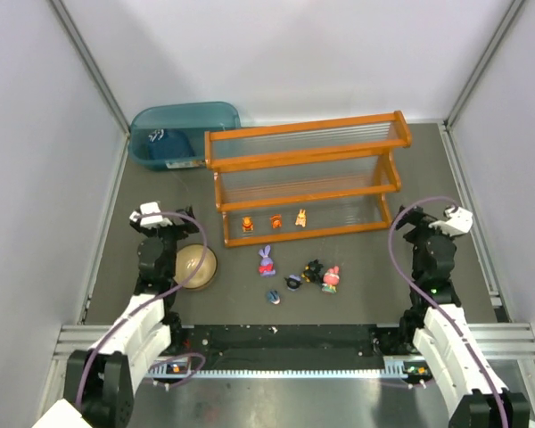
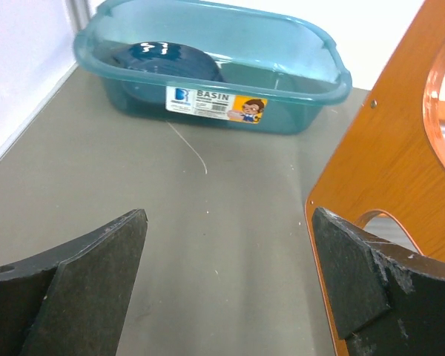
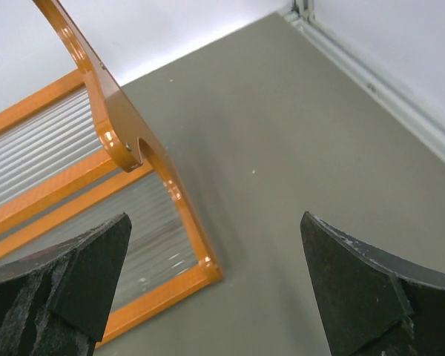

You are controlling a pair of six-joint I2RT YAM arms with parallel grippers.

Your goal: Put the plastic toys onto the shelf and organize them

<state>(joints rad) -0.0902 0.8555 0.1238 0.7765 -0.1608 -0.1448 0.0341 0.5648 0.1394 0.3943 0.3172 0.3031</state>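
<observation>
Left gripper (image 2: 228, 222): jaws spread wide, nothing between them. It hangs over bare table (image 1: 366, 267), left of the shelf (image 1: 303, 155) and just off its left end panel.

Teal basin (image 1: 216, 120): behind the shelf's left end, close to it. A dark blue item with white marks (image 1: 165, 143) lies inside; can't make out what it is.

Tan bowl (image 1: 196, 266): in front of the shelf and off to its left, beside the left arm.

Shelf: orange frame, clear ribbed tiers, standing across the back half of the table. Upper tier bare.

Three orange-tan figurines (image 1: 275, 221): upright in a row on the shelf's lower tier, toward its left end, near the front rail.

Loose toys on the table in front of the shelf:
- purple bunny (image 1: 267, 261), nearest the shelf, below the row of three
- small dark-blue figurine (image 1: 274, 297), farthest from the shelf
- dark figurine (image 1: 292, 282), then black figurine (image 1: 313, 271), close together
- pink-red figurine (image 1: 331, 279), just beside the black one, below the shelf's middle

Right gripper (image 3: 215, 222): jaws wide apart, holding nothing. It sits off the shelf's right end, over bare table, with the right end panel at the left of its wrist view.
</observation>
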